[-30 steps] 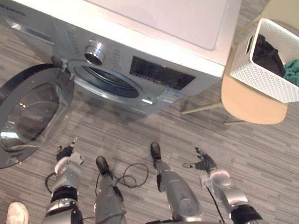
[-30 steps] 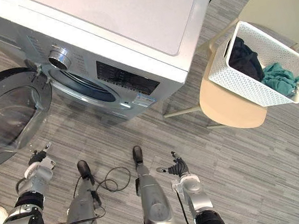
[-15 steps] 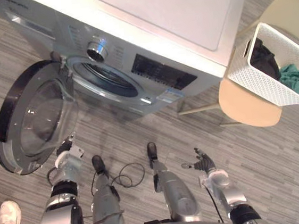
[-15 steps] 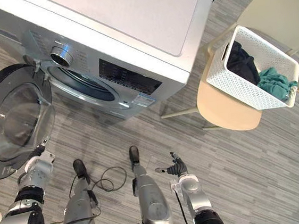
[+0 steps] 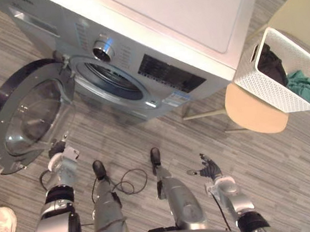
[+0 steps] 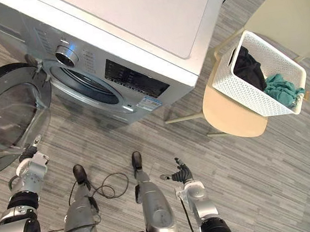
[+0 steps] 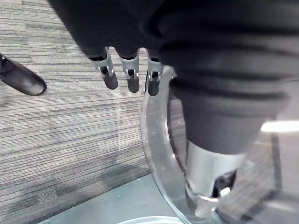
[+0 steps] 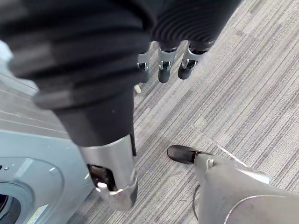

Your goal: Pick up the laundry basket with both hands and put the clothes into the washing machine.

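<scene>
Left eye view first. The washing machine (image 5: 153, 44) stands ahead of me with its round door (image 5: 24, 116) swung wide to my left. That leaves the drum opening (image 5: 110, 82) bare and ready for a load. My left hand (image 5: 59, 157) hangs low, just beside the door's lower edge. A person's white shoe (image 5: 3, 226) sits in the near left corner, well apart from the work.

Right eye view, and here's what I'm after. The white laundry basket (image 6: 241, 87) sits on the seat of a pale chair (image 6: 230, 120) off to my right, beside the machine. I'd say the seat keeps it at a height both arms can reach. Inside lie a dark garment (image 6: 247, 67) and a teal one (image 6: 278, 89), so the clothes are all in the basket. My right hand (image 6: 180, 175) is low over the floor, well apart from the basket.

Left wrist view: the fingers (image 7: 110, 77) are straight, side by side, clamped on nothing. The door's clear rim curves past just beside the fingertips. Whether they touch it, I cannot tell.

Right wrist view: the fingers (image 8: 161, 65) hang straight and loose over the grey floor (image 8: 233, 84), holding nothing. The machine's front shows at the edge.

My read is that the door is open and the pick-up is not yet begun. I need to turn right and bring one hand to each side of the basket.
</scene>
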